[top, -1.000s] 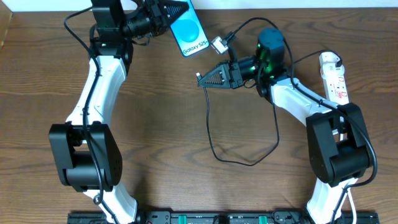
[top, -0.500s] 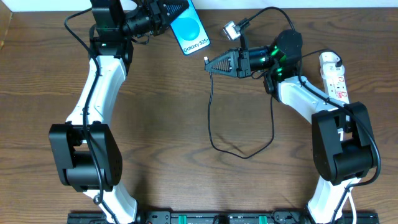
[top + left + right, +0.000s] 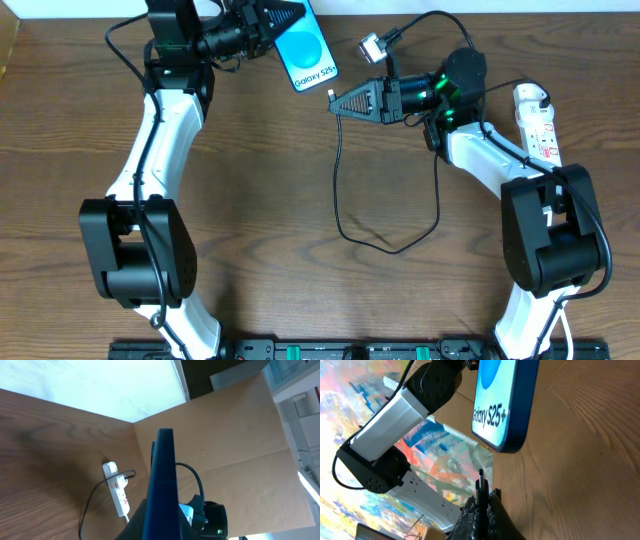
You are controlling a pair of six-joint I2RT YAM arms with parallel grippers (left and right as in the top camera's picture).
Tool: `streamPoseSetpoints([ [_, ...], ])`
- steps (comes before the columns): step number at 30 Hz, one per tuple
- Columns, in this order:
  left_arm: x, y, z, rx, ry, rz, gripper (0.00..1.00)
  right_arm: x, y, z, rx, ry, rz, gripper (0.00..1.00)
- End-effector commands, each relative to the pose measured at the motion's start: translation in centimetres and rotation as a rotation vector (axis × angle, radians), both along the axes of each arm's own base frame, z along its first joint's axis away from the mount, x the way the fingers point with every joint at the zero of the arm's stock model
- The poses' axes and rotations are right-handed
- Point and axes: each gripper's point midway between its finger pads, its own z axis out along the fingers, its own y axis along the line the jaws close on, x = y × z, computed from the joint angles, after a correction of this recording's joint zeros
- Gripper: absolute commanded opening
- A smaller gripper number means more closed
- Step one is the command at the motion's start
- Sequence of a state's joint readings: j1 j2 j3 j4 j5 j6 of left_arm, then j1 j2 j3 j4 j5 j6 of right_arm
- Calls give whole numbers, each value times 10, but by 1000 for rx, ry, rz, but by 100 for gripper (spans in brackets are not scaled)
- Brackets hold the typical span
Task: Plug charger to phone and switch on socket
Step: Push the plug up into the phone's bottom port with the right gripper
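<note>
Step in hand: plug to phone. Overhead, upper centre: the phone (image 3: 308, 52) is clamped in the left claw (image 3: 285, 17). Just right, the charger (image 3: 338, 170) tip is pinched in the closed right claw (image 3: 335, 102), near the phone's lower edge, not touching. The socket (image 3: 540, 125) lies far right, untouched. Next, the tip must be lined up with that edge and pressed in. The gap is shown plainly only in the right wrist view.

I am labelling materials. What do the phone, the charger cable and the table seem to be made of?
Phone: glossy glass-like screen, smooth dark frame, metal or plastic unclear. Charger cable: thin black sheath, probably soft plastic, since it loops loosely. Table: matte brown wood grain, solid wood or laminate unclear.
</note>
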State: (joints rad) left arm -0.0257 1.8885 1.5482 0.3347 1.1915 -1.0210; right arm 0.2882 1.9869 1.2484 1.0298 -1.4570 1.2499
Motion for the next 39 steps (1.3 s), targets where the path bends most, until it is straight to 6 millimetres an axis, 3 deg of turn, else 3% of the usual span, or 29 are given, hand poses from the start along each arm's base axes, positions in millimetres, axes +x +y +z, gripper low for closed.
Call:
streamPoseSetpoints([
  [1,-14,-14,19,13,-91,-53,7,4,-1,4,7,0,-21,1],
  [32,-23,-34,18,10,-82,-103,7,5,-2,4,5,7,-22,1],
  [39,-33,-36,18,14,-108,-164,7,5,-2,4,6,7,-23,1],
])
